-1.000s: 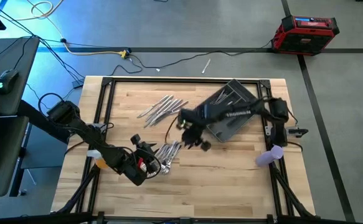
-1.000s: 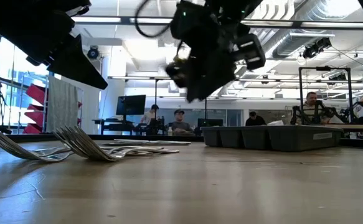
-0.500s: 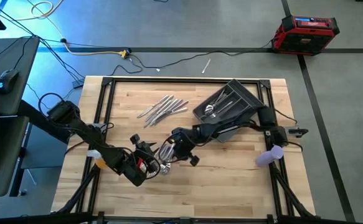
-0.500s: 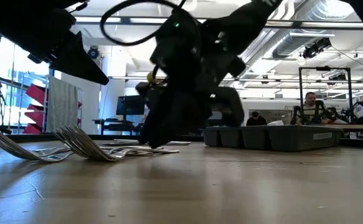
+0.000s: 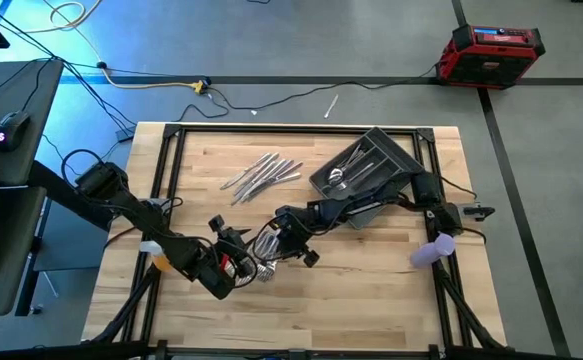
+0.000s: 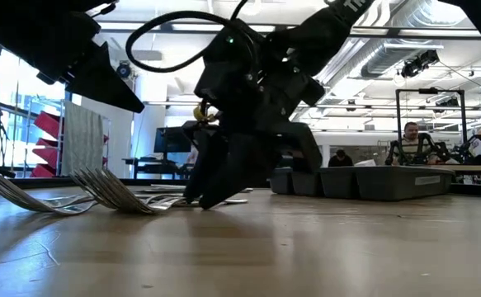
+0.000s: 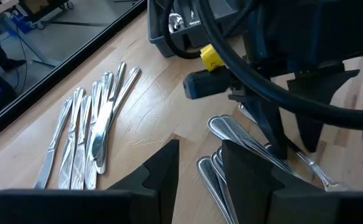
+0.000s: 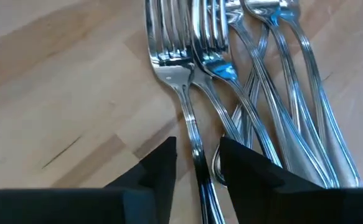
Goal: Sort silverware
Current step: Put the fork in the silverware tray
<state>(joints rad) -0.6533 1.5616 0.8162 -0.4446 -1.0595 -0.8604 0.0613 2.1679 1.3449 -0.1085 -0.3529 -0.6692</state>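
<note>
Lower centre of the high view: the right gripper [image 5: 277, 238] is lowered over a cluster of forks [image 8: 197, 62], its fingers apart and straddling one fork handle, not clamped. The left gripper [image 5: 239, 262], fingers apart, waits beside it. Knives [image 5: 261, 174] lie above; the grey tray [image 5: 403, 160] sits upper right.

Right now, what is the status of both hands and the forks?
Right hand open, down astride one fork's handle in the fork pile. Left hand open, raised beside the pile. Knives lie apart. Nothing blocking.
</note>
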